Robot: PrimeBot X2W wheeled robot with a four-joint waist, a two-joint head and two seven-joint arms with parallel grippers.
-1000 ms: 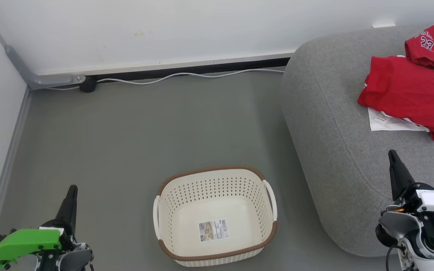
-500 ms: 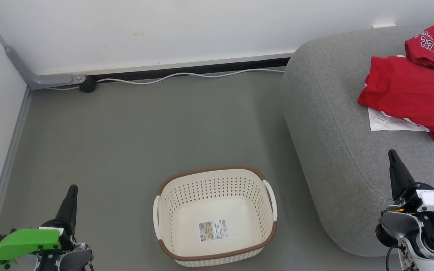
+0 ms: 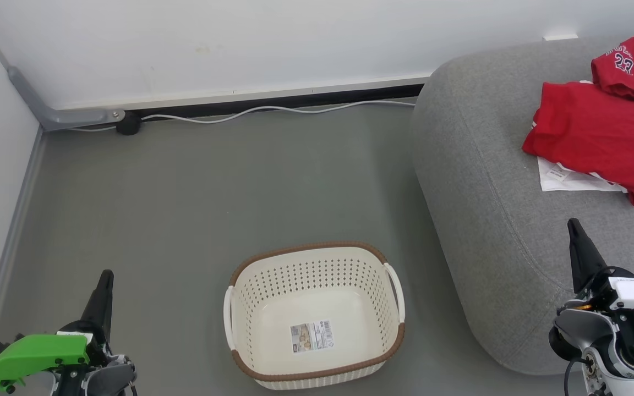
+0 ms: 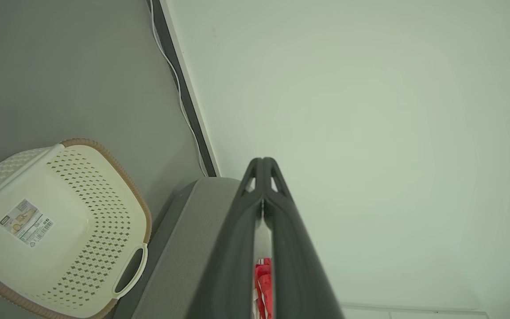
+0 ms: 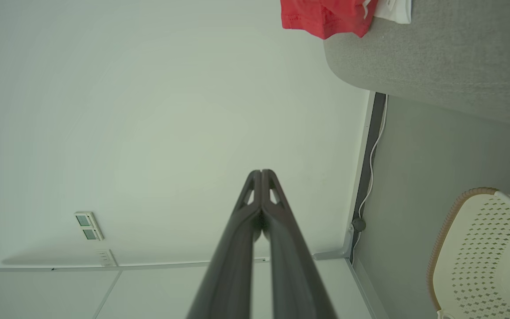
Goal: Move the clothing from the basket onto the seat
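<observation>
From my remote station I see the small cream perforated plastic basket with the brown woven-look rim (image 3: 306, 247) sitting upright on the grey floor (image 3: 185, 192), mouth facing up. Its long axis, from one white side handle to the other, runs roughly left to right across the head view, with the right end turned slightly farther from the robot. A paper label sticker (image 3: 311, 336) lies on its bare bottom. The soft red clothing with white trim (image 3: 592, 132) lies well apart from the basket, on top of the large grey fabric-upholstered seat (image 3: 487, 192) at the right, toward the wall side. The plain red piece is roughly folded, and its long axis slants from the upper left down to the lower right of the head view. A second red piece printed with 23 overlaps its far corner. A white piece pokes out beneath the near edge. The left gripper (image 3: 106, 274) hangs over the floor to the left of the basket, its two dark fingers pressed together tip to tip and pointing away from the robot. The right gripper (image 3: 572, 223) sits over the seat's near rounded corner, closed in the same way, with its tips short of the clothing. Both wrist views show each pair of fingers meeting at the tip. A white cable (image 3: 273, 110) runs along the foot of the pale wall (image 3: 240, 44).
</observation>
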